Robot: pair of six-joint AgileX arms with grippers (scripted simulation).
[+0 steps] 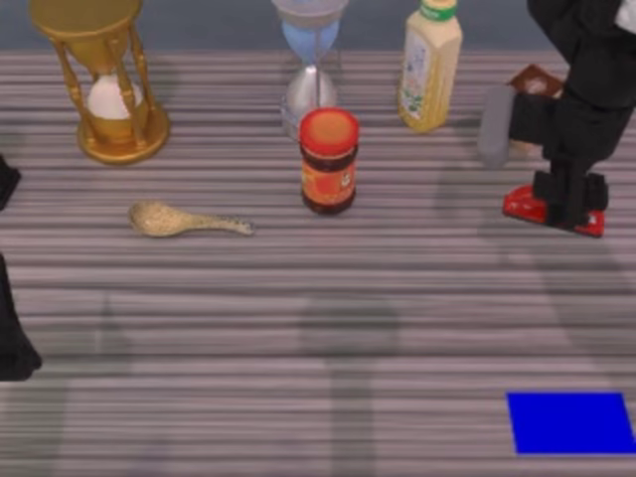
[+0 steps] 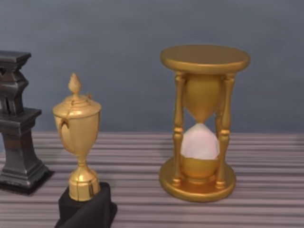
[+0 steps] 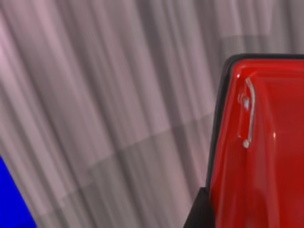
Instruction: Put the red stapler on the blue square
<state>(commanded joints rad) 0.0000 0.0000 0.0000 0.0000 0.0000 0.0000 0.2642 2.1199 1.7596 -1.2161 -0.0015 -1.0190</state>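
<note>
The right gripper [image 1: 568,204] is down over the red stapler [image 1: 525,206] at the right side of the striped tabletop [image 1: 298,298], a little beyond the middle. The black fingers straddle the stapler's middle, so only its two red ends show on either side of them; whether they are pressed against it or merely around it, I cannot tell. In the right wrist view the stapler's glossy red top [image 3: 266,147] fills one side of the picture, with the tabletop behind it and a corner of the blue square [image 3: 12,199] at the edge.

The blue square [image 1: 569,422] lies flat in the near right corner, well apart from the stapler.

A red-lidded jar [image 1: 329,159] stands near the centre, with a pale spoon [image 1: 184,220] to its left. Along the far edge stand a golden hourglass [image 1: 107,84], a silvery-blue hourglass [image 1: 311,60] and a pale bottle [image 1: 430,65].

The left arm [image 1: 12,328] sits parked at the left edge; its wrist view shows the golden hourglass [image 2: 202,128], a gold trophy [image 2: 78,142] and a dark metal stand [image 2: 16,128].
</note>
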